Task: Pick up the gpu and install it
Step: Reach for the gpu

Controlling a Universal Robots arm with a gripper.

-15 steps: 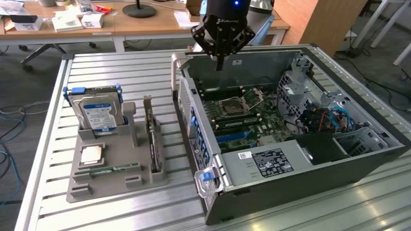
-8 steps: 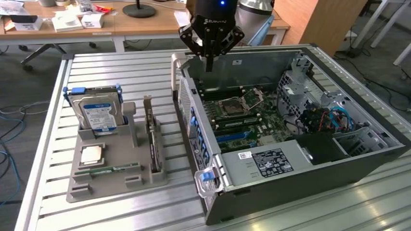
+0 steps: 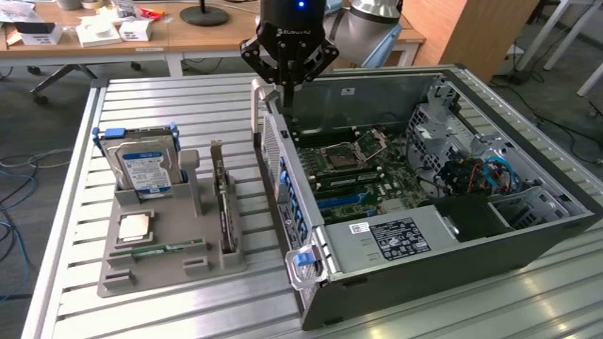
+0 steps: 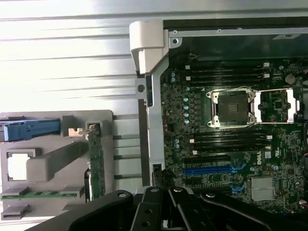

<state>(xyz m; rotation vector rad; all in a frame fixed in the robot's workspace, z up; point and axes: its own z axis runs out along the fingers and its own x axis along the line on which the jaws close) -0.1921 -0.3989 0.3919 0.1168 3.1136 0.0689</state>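
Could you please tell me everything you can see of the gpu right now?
The gpu is a thin flat card, dark with a greenish board and a silvery metal bracket at one end. It stands upright on its long edge in a slot of the grey holder, between the hard drive and the computer case. Only the holder touches it.

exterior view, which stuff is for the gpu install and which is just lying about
For the job: gpu, upright in the gray holder; gripper, above the case's edge; computer case, open; blue slot inside it.
Lying about: hard drive; processor chip; memory stick.
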